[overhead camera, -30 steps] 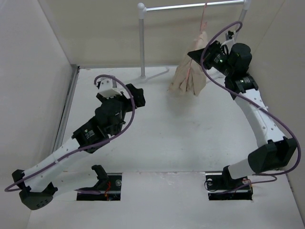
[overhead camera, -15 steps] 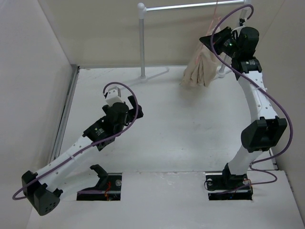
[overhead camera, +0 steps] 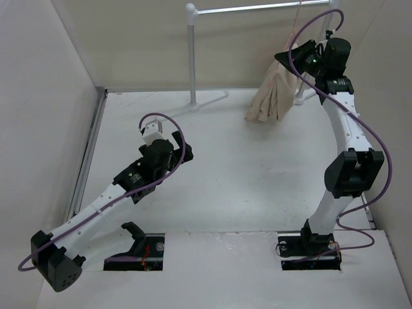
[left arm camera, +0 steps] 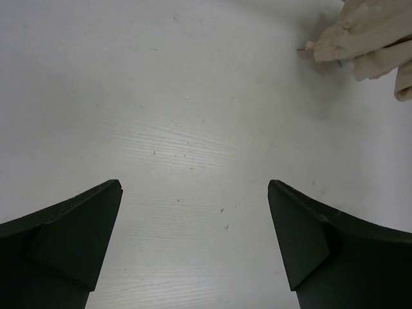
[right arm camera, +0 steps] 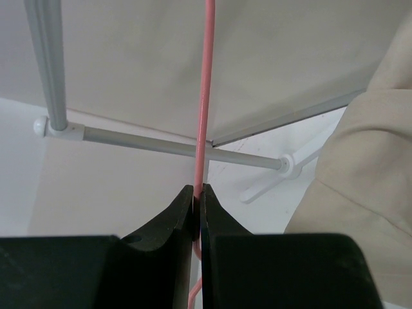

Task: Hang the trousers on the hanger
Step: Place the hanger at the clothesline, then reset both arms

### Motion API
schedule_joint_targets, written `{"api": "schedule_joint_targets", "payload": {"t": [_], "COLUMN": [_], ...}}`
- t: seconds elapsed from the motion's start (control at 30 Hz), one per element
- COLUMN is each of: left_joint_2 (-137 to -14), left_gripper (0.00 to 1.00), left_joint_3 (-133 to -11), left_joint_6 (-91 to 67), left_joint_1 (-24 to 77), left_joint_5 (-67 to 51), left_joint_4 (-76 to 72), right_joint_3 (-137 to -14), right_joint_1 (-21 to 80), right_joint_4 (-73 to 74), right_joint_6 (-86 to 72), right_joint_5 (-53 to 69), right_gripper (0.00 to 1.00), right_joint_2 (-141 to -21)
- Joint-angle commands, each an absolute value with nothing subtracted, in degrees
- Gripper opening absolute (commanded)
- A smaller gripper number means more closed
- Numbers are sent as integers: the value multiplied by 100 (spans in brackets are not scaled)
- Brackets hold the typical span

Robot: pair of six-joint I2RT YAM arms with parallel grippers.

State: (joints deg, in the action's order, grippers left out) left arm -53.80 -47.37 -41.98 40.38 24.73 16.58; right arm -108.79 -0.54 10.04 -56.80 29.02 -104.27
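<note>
Two things have shifted in the last second. My right pincer (right arm camera: 197, 193), clenched on the thin pink wire of the hanger (right arm camera: 205, 96), has carried it a little further right in the upper right of the overhead view, close under the rack's rail (overhead camera: 257, 8). The trousers (overhead camera: 270, 96) came along, draped over the hanger and dangling in a folded bunch; I cannot tell if their lower end touches the tabletop (overhead camera: 257, 174). My left pincer (left arm camera: 194, 187) has come down lower, released and wide, with nothing in it. I judge the garment is already on the hanger and only hooking it on the rail is left. In the wrist view the wire crosses a post of the rack and leaves the frame's top, so I can't say it's hooked.
</note>
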Motion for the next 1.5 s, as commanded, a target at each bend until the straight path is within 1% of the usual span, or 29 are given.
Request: {"api": "schedule_joint_targets", "payload": {"t": [0.0, 0.17, 0.27, 0.43, 0.6, 0.7, 0.73, 0.8, 1.03, 1.07, 1.1, 1.23, 1.47], "left_joint_2": [-5317, -5335, -5353, -5361, -5247, -5229, -5229, -5256, -5572, -5659, -5747, -6213, -6820], "left_gripper": [100, 100, 100, 100, 100, 100, 100, 100, 100, 100, 100, 100, 100], "left_joint_3": [-4737, -4729, -4729, -4711, -4702, -4711, -4728, -4755, -5036, -5071, -5106, -5203, -5308], "left_joint_6": [-4298, -4377, -4429, -4570, -4658, -4658, -4658, -4658, -4641, -4632, -4623, -4614, -4658], "left_joint_1": [4003, 3995, 3942, 3810, 3705, 3652, 3634, 3582, 3353, 3309, 3274, 3212, 3528], "left_joint_5": [2461, 2461, 2408, 2277, 2250, 2241, 2233, 2189, 2109, 2109, 2109, 1969, 1828], "left_joint_4": [1556, 1626, 1679, 1749, 1837, 1846, 1846, 1854, 2214, 2293, 2372, 2654, 2707], "right_joint_3": [-11198, -11145, -11162, -11180, -11197, -11206, -11180, -11101, -10469, -10268, -10013, -8661, -5919], "right_joint_1": [-154, -198, -215, -251, -295, -330, -347, -382, -462, -462, -462, -427, -277], "right_joint_4": [404, 413, 431, 536, 580, 580, 589, 624, 914, 958, 1010, 1195, 1634], "right_joint_6": [-5590, -5555, -5563, -5555, -5546, -5537, -5537, -5502, -5037, -4940, -4861, -4545, -4298], "right_joint_5": [3041, 3041, 3041, 2962, 2918, 2918, 2901, 2813, 2470, 2365, 2216, 1505, -121], "right_gripper": [1, 3, 8, 28, 46, 62, 65, 71, 86, 90, 100, 100, 100], "right_joint_2": [-10345, -10424, -10485, -10564, -10556, -10494, -10459, -10354, -9652, -9476, -9266, -8308, -6550]}}
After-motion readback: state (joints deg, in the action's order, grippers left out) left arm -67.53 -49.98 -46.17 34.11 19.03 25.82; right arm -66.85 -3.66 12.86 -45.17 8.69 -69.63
